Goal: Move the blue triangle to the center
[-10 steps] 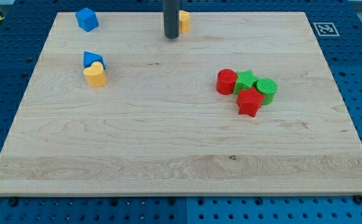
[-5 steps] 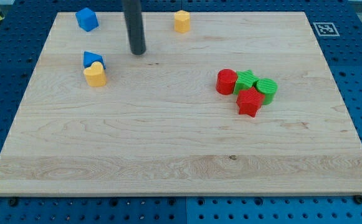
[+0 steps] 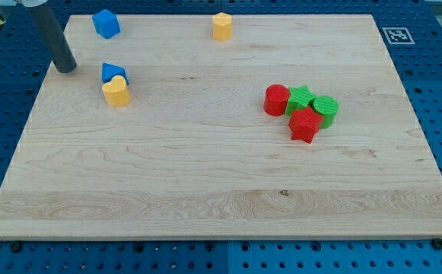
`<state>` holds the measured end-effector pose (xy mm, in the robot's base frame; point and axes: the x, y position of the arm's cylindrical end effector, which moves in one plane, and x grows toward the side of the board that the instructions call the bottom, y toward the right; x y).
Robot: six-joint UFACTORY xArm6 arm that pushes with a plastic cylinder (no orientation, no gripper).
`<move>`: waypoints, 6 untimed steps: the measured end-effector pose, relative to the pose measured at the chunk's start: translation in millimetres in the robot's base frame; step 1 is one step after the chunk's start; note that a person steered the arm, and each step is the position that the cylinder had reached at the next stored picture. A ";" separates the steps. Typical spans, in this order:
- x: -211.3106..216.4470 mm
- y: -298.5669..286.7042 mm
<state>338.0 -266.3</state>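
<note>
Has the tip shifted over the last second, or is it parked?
Yes. My tip has swept toward the view's left, from beside the orange block at the top edge to just left of the blue triangle, not touching it.

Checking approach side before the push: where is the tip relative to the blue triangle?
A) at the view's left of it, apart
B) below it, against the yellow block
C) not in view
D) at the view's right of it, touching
A: my tip stands left of the blue triangle with bare board between them.
</note>
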 end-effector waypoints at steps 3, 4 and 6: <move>37.0 103.2; 41.8 110.8; 49.3 169.5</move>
<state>387.2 -96.8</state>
